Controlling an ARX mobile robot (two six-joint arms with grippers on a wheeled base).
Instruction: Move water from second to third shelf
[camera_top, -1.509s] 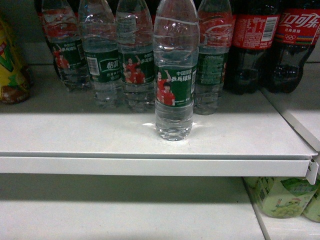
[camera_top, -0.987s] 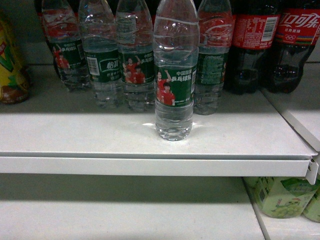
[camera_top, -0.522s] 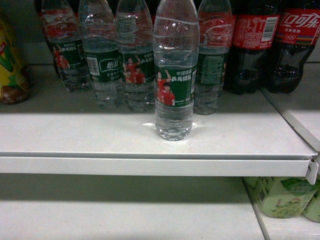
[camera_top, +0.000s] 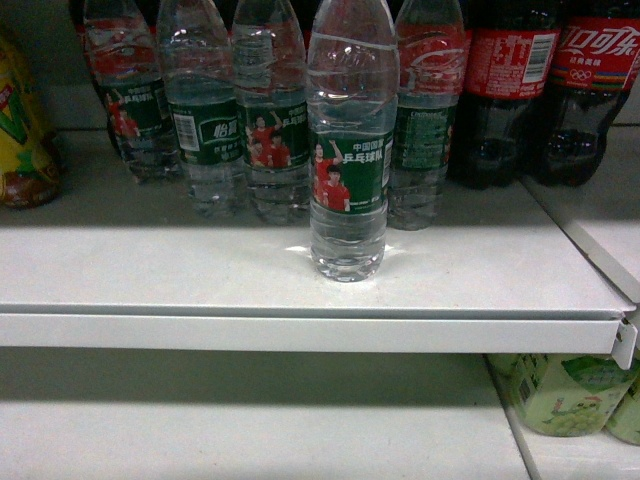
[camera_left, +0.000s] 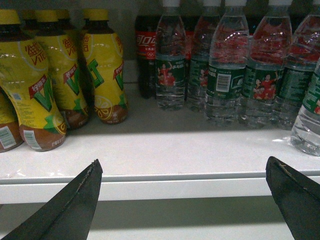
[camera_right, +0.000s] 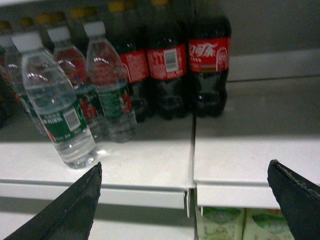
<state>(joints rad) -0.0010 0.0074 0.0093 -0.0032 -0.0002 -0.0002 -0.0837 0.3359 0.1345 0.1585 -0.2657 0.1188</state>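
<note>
Water (camera_top: 347, 170) stands forward, cola (camera_top: 510, 90) at two o'clock; both grippers (camera_left: 182, 200) (camera_right: 185, 200) are spread, empty. Grasp is best taken mid-label.

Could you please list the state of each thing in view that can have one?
Front water bottle: upright, alone near the shelf's front edge, not held.
Rear water bottles: upright, in a row behind it.
Cola bottles: upright, at the back right.
Yellow bottles: upright, capped, clustered at the left.
Left gripper: jaws wide open, empty.
Right gripper: jaws wide open, empty.
</note>
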